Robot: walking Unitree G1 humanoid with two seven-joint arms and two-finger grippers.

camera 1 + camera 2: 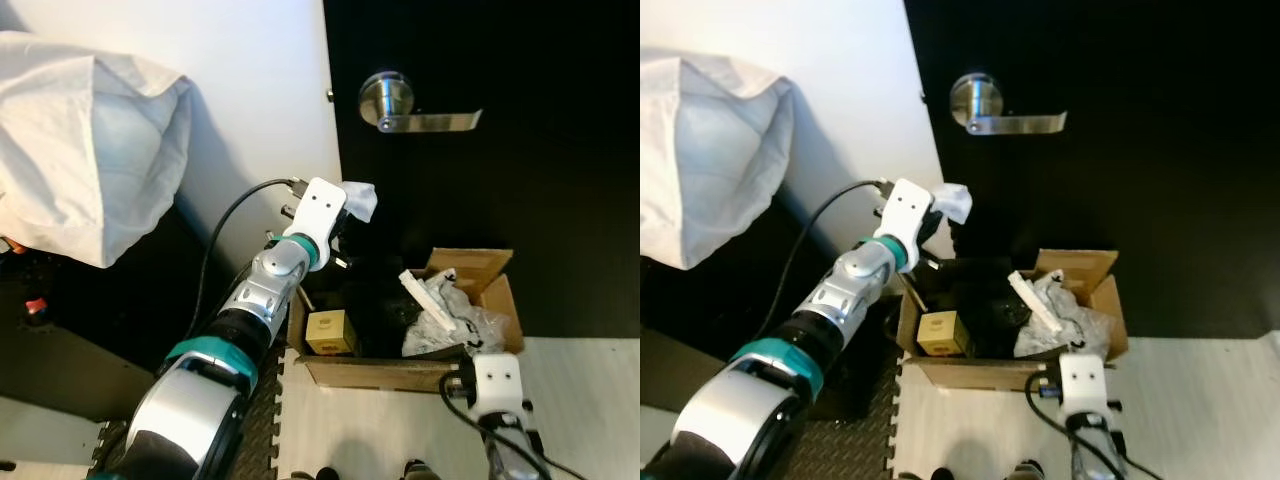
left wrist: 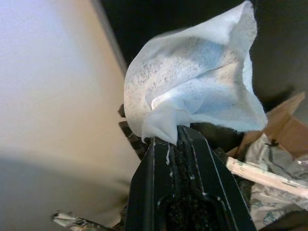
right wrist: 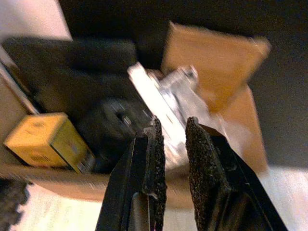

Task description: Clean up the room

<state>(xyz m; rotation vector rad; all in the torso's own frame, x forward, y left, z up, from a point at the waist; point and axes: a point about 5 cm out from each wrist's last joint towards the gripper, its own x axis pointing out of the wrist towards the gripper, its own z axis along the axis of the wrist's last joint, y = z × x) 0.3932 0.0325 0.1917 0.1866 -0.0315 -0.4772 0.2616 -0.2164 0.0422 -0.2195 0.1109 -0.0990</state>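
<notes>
Above the box's [image 1: 400, 372] back left corner, the left gripper [image 2: 171, 139] pinches a crumpled wipe [image 2: 192, 91], close to the black door [image 1: 520, 180]. To drop it cleanly, I'd carry it right and back towards me over the trash (mostly plastic [image 1: 445, 320] and a yellow carton [image 1: 332, 332]) before releasing. The right gripper [image 3: 171, 132], slightly parted and empty, hovers at the near rim; room between wall [image 1: 260, 90], door and flap [image 1: 470, 265] looks tight.

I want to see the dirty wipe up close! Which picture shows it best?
The left wrist view: the crumpled white wipe, speckled with grey dirt, sits large above the left gripper pinching it. Both eye views show it small, above the brown cardboard box.
</notes>
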